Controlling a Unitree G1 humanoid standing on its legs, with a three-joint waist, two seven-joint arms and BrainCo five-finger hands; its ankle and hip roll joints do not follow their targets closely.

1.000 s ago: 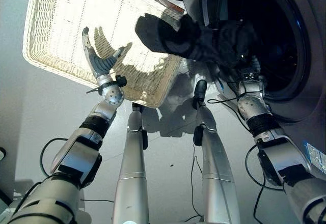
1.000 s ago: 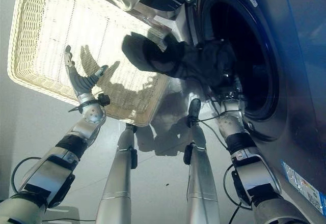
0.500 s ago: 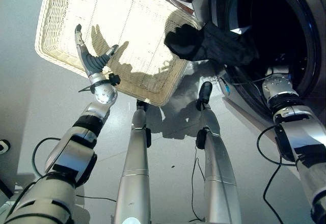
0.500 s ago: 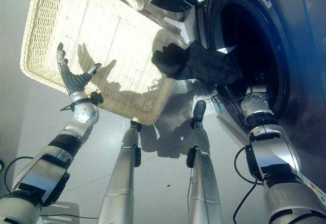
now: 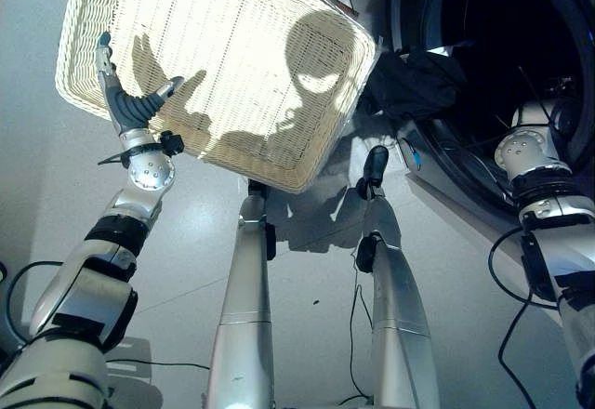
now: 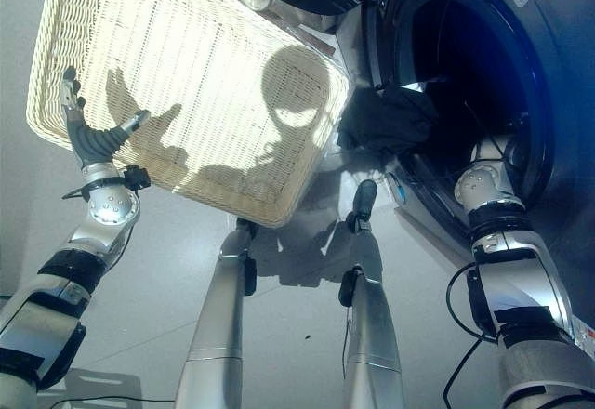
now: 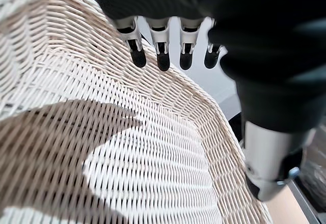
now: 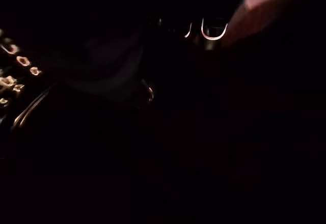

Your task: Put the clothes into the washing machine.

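- My left hand [image 5: 125, 107] hovers over the near-left rim of the wide, shallow, cream woven wicker basket [image 5: 232, 28], fingers straight and spread, thumb out, holding nothing. If I swing that arm carelessly, I judge it could knock the rim and shove the basket.
- The basket looks bare of clothes inside. Its right corner sits just beside the machine's opening, so it crowds the path between the two.
- The dark, crumpled garment [image 5: 414, 79] lies bunched at the lower-left lip of the dark round drum opening of the grey front-loading washing machine [image 6: 465, 65]. Part of it seems draped over the edge instead of lying fully inside. My worry is that it slides back out onto the pale floor [image 5: 307, 288] or gets caught at the door seal if it isn't pushed deeper.
- My right arm reaches into the drum, with its silver wrist joint at the rim and the hand beyond it lost in the dark. I cannot tell whether its fingers are wide, curled, or gripping cloth. Pulling back blind, I could drag the garment out with me.
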